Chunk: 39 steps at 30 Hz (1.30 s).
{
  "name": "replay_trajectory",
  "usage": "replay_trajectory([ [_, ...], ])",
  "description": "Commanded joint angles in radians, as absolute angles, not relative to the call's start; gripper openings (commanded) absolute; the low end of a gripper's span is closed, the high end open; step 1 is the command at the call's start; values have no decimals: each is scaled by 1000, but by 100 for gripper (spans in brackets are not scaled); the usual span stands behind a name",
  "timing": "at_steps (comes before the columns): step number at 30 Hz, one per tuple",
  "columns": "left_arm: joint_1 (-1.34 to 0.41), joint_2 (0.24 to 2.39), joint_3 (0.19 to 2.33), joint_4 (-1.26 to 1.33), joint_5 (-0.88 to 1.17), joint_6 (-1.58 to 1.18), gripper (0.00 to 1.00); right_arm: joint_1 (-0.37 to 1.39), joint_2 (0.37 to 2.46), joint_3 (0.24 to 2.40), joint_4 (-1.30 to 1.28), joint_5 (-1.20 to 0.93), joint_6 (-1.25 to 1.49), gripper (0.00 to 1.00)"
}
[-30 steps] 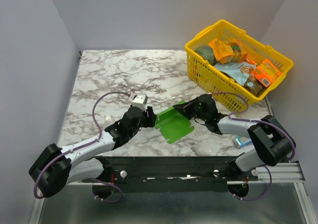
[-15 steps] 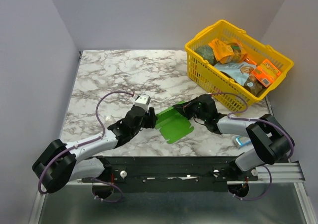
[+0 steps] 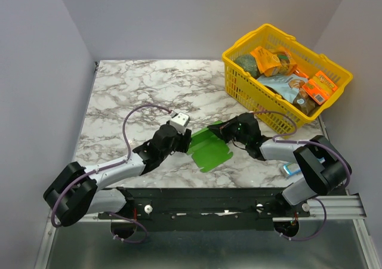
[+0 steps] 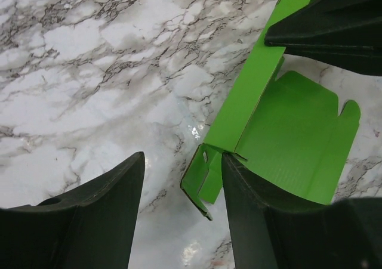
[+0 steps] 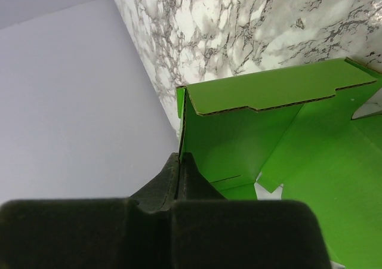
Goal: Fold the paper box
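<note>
The marble bench carried the green paper box near its front edge, between the arms, lying partly unfolded with one long wall raised. It looked like light, thin card, stiff across the panels but easily crushed, so best held at an edge beside a crease. The right tool was pinched tight on the raised wall's end. The left tool stood wide and empty, straddling the small corner flap.

My left arm and right arm have black joints and pale grey links, a purple cable along each; the left gripper carries black wedge-shaped fingers.
</note>
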State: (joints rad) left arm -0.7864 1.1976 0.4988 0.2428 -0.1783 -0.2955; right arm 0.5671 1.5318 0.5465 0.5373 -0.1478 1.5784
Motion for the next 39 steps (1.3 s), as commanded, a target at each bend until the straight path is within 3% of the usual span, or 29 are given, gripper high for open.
replay_trajectory([
  [1, -788, 1252, 548, 334, -84, -82, 63, 561, 1551, 538, 549, -181, 1578, 0],
  [9, -821, 1276, 502, 462, -87, 43, 56, 560, 1558, 538, 557, -187, 1572, 0],
  [17, -848, 1295, 469, 572, -201, -73, 50, 560, 1569, 535, 574, -187, 1582, 1],
  [19, -859, 1311, 459, 607, -230, -109, 53, 561, 1562, 526, 572, -172, 1586, 0],
  [22, -862, 1304, 448, 626, -232, -155, 66, 560, 1549, 519, 568, -149, 1597, 0],
  [23, -862, 1290, 434, 629, -216, -163, 80, 558, 1542, 518, 563, -144, 1601, 0],
  [26, -861, 1197, 390, 629, -158, -161, 99, 549, 1534, 534, 543, -140, 1618, 0],
  [33, -821, 927, 299, 456, -141, -247, 99, 499, 1497, 555, 512, -130, 1644, 1],
  [39, -738, 825, 187, 350, -216, -540, 98, 491, 1445, 572, 453, -113, 1637, 0],
])
